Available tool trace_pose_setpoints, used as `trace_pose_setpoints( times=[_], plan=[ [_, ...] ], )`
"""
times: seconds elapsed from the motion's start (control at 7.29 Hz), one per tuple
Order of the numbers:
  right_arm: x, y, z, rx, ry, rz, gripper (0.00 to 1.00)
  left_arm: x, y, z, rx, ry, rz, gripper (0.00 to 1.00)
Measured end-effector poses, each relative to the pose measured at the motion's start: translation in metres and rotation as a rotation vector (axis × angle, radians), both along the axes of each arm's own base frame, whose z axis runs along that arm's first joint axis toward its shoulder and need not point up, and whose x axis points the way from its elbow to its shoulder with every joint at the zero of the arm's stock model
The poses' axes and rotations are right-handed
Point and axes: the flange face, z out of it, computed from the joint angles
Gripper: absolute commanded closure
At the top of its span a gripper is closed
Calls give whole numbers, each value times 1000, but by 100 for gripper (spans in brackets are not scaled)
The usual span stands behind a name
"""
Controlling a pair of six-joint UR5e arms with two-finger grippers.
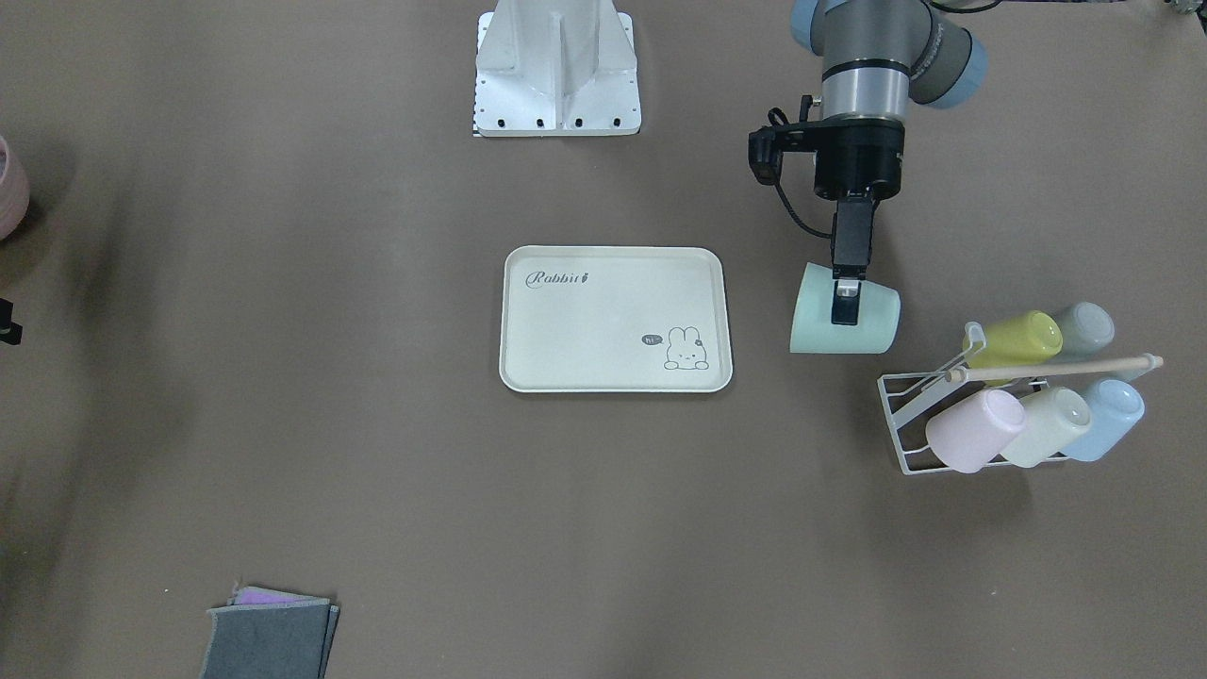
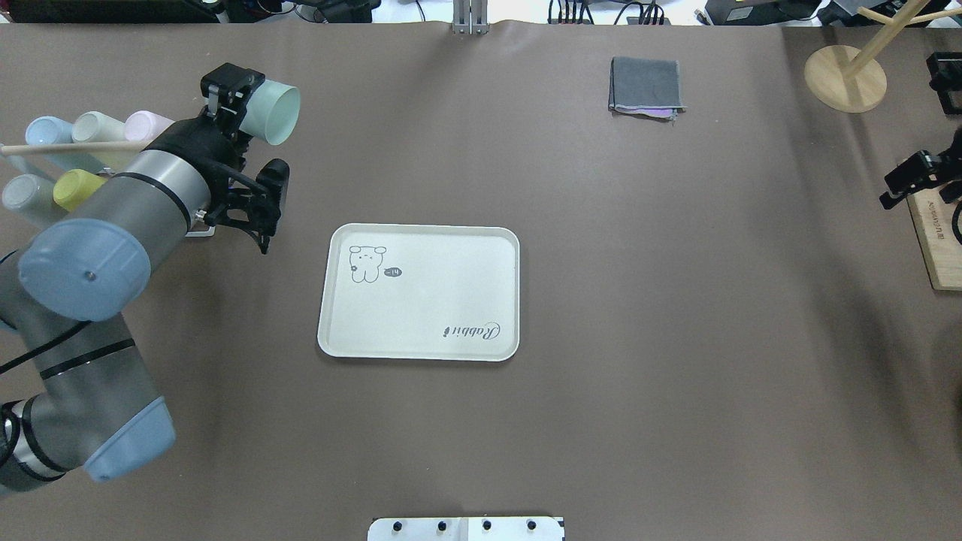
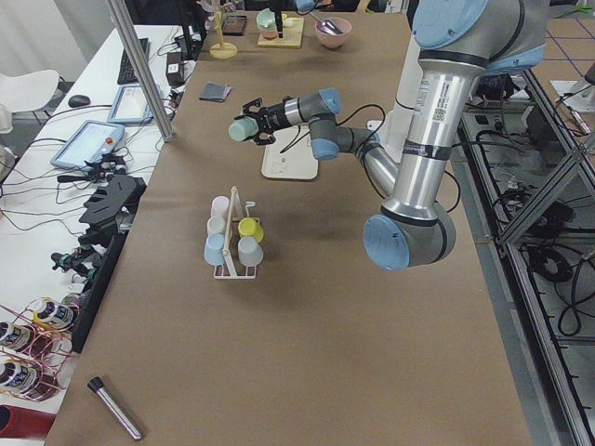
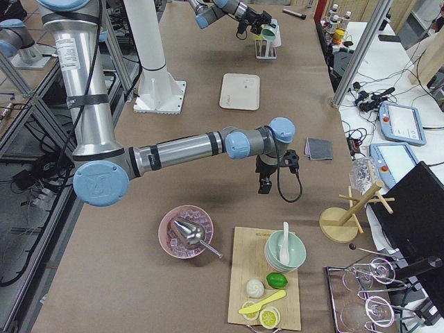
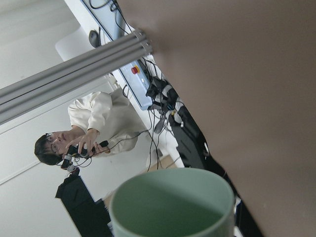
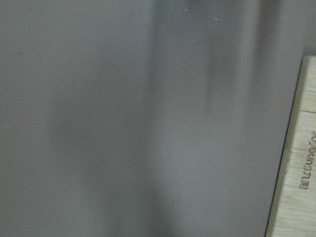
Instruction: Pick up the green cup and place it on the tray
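The green cup point(image 1: 813, 321) lies on its side in the air, held by my left gripper point(image 1: 846, 306), which is shut around its outside. The cup hangs between the cup rack and the tray, mouth turned toward the tray. It also shows in the overhead view point(image 2: 276, 113) and fills the bottom of the left wrist view point(image 5: 173, 205). The cream tray point(image 1: 615, 319) with "Rabbit" script and a bunny lies empty at mid-table point(image 2: 418, 293). My right gripper point(image 2: 909, 179) hovers far off by a wooden board; I cannot tell whether it is open.
A white wire rack point(image 1: 910, 415) beside the held cup carries several pastel cups, including yellow-green point(image 1: 1016, 338) and pale whitish-green point(image 1: 1045, 424) ones. A folded grey cloth point(image 1: 269, 641) lies at the operators' edge. A wooden board point(image 2: 936, 240) and mug-tree base point(image 2: 845, 79) stand at the right end.
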Motion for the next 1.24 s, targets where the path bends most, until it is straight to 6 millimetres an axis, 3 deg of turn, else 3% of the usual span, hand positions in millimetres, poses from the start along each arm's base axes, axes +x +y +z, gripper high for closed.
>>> trace_pose_setpoints(
  times=[0.41,0.69,1.24],
  plan=[
    [67,28,49,-28,17,29,0,54,-21,-8,-169,509,202,67],
    [113,42,72,-60,27,32,0,82,-22,3,-266,769,323,67],
    [130,63,103,-81,17,0,0,143,9,48,-447,1161,549,67]
  ],
)
